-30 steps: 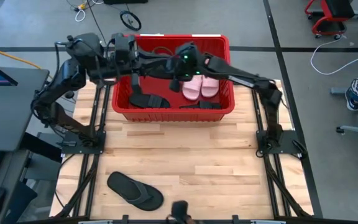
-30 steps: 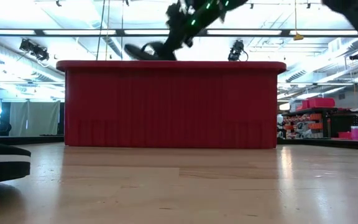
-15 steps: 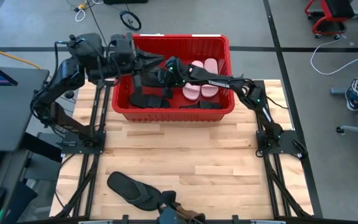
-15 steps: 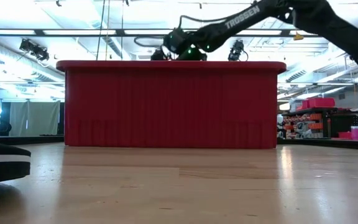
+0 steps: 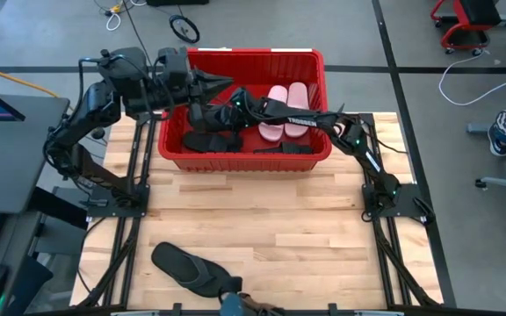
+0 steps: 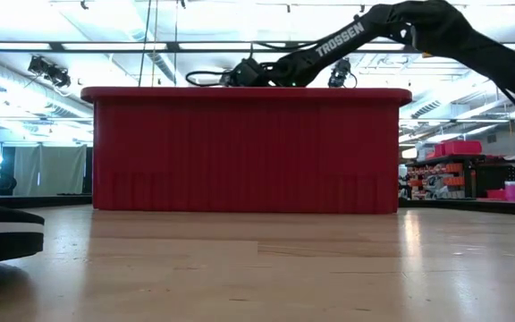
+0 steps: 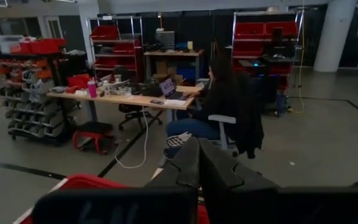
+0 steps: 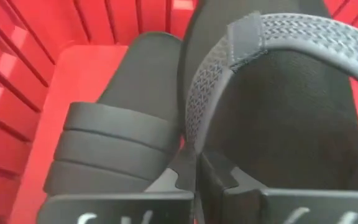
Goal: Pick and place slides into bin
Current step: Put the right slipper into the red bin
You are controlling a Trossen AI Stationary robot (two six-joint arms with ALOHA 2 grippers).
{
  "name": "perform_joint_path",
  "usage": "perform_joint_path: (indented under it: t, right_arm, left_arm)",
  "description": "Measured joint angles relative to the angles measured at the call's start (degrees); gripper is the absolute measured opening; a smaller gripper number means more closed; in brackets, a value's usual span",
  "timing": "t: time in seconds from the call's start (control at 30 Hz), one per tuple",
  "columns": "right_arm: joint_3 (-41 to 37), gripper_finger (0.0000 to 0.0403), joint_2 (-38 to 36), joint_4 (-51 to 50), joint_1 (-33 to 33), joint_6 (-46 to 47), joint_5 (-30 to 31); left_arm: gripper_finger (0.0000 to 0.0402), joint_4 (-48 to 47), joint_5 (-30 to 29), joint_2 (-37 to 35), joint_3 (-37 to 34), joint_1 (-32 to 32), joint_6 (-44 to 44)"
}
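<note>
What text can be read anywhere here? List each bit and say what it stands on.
"TROSSEN": white letters on the right arm, clear in the low view.
The same white lettering on that arm above the red bin in the high view: small but readable.
White marks on the right gripper body in its wrist view: cut off, unreadable.
Shelf bins and the desk behind the seated person: nothing legible.

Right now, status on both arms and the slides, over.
Right gripper low in red bin, jaws shut on flip-flop strap. Left gripper shut, empty, over bin. One flip-flop on table.
</note>
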Motion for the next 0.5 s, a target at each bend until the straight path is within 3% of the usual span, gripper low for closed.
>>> perform_joint_path:
  t: [0.5]
  right_arm:
    - [0.5,0.0003,-0.3,1.3,0.5,-0.1,0.4]
  left_arm:
    - [0.0010,0.0,0.0,0.0,0.0,-0.1,-2.5]
